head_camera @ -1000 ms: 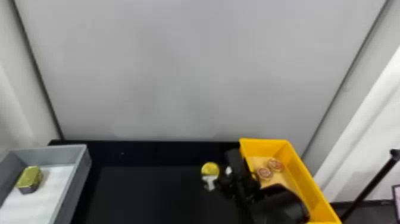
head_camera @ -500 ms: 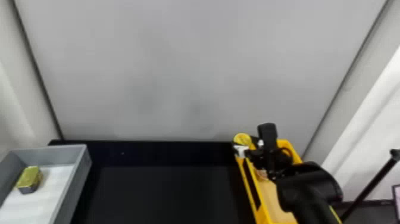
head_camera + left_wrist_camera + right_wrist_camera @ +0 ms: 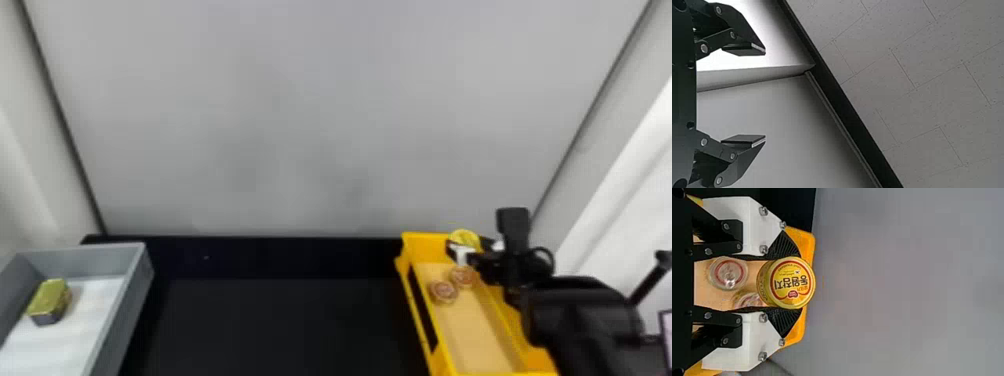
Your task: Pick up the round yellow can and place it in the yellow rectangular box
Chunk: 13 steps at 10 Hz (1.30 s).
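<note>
We have the round yellow can (image 3: 465, 237) pinched in our right pincer (image 3: 472, 248), over the far end of the yellow rectangular box (image 3: 417, 239). In the right wrist view its printed lid faces the camera, and the ribbed black pads (image 3: 784, 245) press against the can's side from both sides. Its base does not touch anything in the box.

On the box's tan bottom, toward its far end, we see two small round tubs (image 3: 443, 291) with red rings on top, one just beside the other. The box stands at the right of the black counter (image 3: 285, 325).

At the far left we see a gray bin (image 3: 131, 285) with a white bottom, holding a gold-topped tin (image 3: 52, 294), well apart from our can. A pale gray wall (image 3: 320, 115) rises behind the counter. Our left pincer (image 3: 765, 95) is spread wide, with nothing between its two black fingers (image 3: 744, 47).
</note>
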{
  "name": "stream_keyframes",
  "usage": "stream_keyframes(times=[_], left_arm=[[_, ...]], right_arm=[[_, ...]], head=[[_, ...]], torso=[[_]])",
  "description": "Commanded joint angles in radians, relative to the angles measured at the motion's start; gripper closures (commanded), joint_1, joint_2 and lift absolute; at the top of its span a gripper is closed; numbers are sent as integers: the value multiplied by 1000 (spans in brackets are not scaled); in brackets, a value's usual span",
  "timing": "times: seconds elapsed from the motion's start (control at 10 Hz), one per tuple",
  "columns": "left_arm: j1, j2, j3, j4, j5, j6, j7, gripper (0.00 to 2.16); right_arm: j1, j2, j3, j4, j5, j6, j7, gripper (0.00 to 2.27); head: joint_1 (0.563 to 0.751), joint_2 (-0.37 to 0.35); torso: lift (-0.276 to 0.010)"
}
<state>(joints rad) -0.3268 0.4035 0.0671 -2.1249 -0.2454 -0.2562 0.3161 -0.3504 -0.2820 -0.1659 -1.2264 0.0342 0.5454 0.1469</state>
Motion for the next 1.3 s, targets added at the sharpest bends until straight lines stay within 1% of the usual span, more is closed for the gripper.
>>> stream_keyframes(times=[0.0, 0.1, 0.2, 0.3, 0.8, 1.1, 1.2], left_arm=[[2, -8, 8, 2, 0, -9, 0, 450], [8, -9, 16, 2, 0, -14, 0, 450], [12, -11, 20, 2, 0, -17, 2, 450], [12, -12, 22, 2, 0, -21, 2, 450], [15, -14, 26, 3, 0, -48, 2, 450], [21, -14, 30, 3, 0, -58, 2, 450], [21, -15, 30, 3, 0, -58, 2, 450]], right_arm=[[5, -97, -10, 38, -195, 115, -6, 724], [5, -126, -9, 67, -269, 138, -15, 724], [10, -146, -14, 104, -343, 138, -30, 724], [19, -152, -12, 117, -375, 125, -41, 724], [19, -146, 51, 243, -393, 92, -36, 724], [22, -146, 57, 275, -393, 104, -43, 724], [25, -146, 52, 275, -393, 108, -46, 685]], head=[[563, -169], [563, -169], [563, -169], [563, -169], [563, -169], [563, -169], [563, -169]], torso=[[0], [0], [0], [0], [0], [0], [0]])
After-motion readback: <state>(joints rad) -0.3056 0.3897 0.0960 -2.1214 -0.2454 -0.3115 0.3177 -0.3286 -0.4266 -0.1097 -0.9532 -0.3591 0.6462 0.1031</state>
